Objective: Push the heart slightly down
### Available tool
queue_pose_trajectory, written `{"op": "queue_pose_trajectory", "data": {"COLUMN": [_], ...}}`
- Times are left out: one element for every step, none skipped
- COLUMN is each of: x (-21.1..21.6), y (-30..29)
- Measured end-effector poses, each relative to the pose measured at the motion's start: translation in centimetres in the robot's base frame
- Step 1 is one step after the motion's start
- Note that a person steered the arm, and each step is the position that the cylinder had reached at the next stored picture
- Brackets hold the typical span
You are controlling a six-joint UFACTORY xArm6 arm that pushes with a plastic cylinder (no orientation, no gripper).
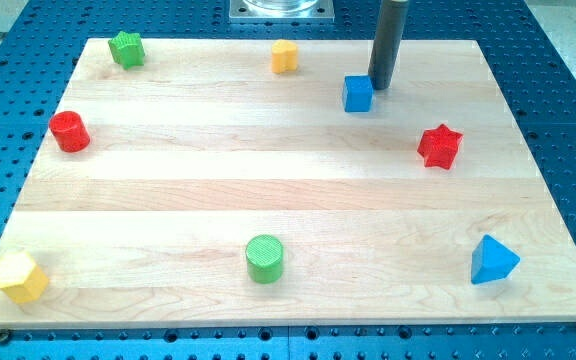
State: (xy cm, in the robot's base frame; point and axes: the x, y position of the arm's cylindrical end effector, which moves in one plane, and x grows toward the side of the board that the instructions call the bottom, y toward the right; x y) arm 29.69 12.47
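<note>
Watching through the one camera: wooden surface (268, 180) sits on a blue perforated base (568, 110), with eight blocks spread round its edges.

Arm: it ends in a plain dark rod (389, 40), not a gripper, so nothing on it stands open or closed and it holds nothing. The rod comes down from the view's top, right of centre. My tip (381, 88) is down at the surface, at the upper right corner of the blue cube (358, 93). Touching or just short of it: I cannot tell from this angle.

Task block: the yellow heart (284, 56) lies near the surface's top edge, a little left of the cube and higher in the view. Its shape is small here; the notch reads faintly. It is apart from my tip, with the blue cube between them.

Other blocks:
- green star (126, 48), top left corner.
- red cylinder (69, 132), left edge, below the green star.
- yellow block (20, 277), bottom left corner, looks hexagonal, close to the edge.
- green cylinder (264, 258), bottom centre, upright.
- blue triangle (492, 261), bottom right.
- red star (440, 146), right side, below and right of my tip, well apart from it.

No block touches another. A metal plate (281, 9) shows just above the top edge.
</note>
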Motion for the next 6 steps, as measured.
{"op": "queue_pose_trajectory", "data": {"x": [1.2, 0.1, -5.7, -8.9, -9.4, -8.9], "y": [-0.5, -0.1, -0.9, -4.0, -8.7, -12.2]}}
